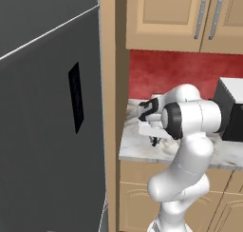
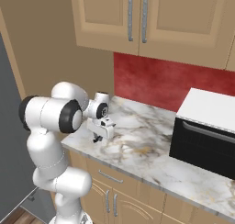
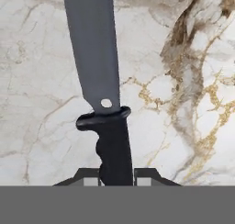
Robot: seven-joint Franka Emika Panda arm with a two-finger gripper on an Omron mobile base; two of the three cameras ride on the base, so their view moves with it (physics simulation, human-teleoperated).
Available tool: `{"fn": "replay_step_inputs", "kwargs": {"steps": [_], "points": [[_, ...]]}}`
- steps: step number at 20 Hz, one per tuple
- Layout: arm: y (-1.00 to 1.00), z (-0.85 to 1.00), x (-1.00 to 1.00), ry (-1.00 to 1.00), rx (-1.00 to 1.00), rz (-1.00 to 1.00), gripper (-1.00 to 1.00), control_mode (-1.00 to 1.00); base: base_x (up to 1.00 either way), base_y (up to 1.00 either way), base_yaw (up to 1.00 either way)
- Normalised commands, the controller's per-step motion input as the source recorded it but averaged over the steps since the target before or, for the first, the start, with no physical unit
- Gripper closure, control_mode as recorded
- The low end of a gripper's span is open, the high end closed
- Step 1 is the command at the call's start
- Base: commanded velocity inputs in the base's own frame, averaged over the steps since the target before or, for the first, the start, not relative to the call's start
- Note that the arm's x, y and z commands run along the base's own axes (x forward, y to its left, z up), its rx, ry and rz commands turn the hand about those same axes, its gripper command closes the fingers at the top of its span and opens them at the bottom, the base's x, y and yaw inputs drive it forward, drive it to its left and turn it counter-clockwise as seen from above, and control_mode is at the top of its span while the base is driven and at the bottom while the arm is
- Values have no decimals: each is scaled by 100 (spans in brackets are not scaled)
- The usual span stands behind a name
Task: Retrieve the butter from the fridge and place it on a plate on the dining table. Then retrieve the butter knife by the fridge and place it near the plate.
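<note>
Hand view: butter knife [image 3: 103,99] handle between gripper [image 3: 117,176] tips

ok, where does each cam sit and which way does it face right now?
Left base view: behind the arm on its left, facing the fridge and the marble counter; white arm rising lower right, gripper low over the counter.
Right base view: behind on the right, facing the counter, microwave and wall cabinets; arm lower left.
Hand view: looking straight down at the butter knife, finger tips closed on its black handle.
Both base views share arm, counter, red backsplash.
</note>
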Motion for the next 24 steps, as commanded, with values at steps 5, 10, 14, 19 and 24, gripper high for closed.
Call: {"fn": "replay_step_inputs", "kwargs": {"steps": [5,10,14,19,24], "points": [[-17,70,-84,-11,0,1,100,-100,0,0,0],[-1,90,-100,0,0,7,100,-100,0,0,0],[0,100,-100,-8,0,2,100,-100,0,0,0],[0,98,-100,-23,0,3,100,-100,0,0,0],[0,84,-99,-24,-2,3,100,-100,0,0,0]]}}
